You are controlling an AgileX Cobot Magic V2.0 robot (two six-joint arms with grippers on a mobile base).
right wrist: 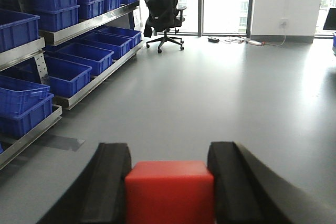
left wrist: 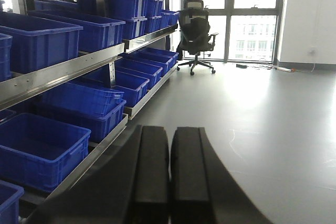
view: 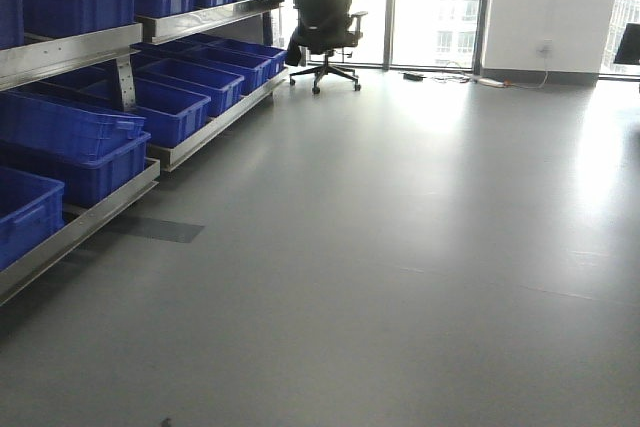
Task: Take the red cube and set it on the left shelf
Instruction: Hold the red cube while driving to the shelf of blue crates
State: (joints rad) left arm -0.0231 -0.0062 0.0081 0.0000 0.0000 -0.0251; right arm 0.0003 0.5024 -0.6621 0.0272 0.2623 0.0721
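Looking through the right wrist camera, I see the right gripper (right wrist: pixel 170 169) clamped on the red cube (right wrist: pixel 169 195), with its black fingers (right wrist: pixel 107 182) pressed against the cube's left and right faces. The cube sits low in that view, held over the grey floor (right wrist: pixel 210 103) and well apart from the left shelf (right wrist: pixel 84 25), which runs along the left side toward the windows. On the left wrist camera, the left gripper (left wrist: pixel 169 145) has its two fingers together, with only a thin seam between them. It points along the shelf's steel rails and dark-blue crates (left wrist: pixel 44 148), which sit just beside it on the left. From the front camera I can make out two tiers of crates on the shelf. A black office chair (view: pixel 325 17) stands past its far end by the windows.
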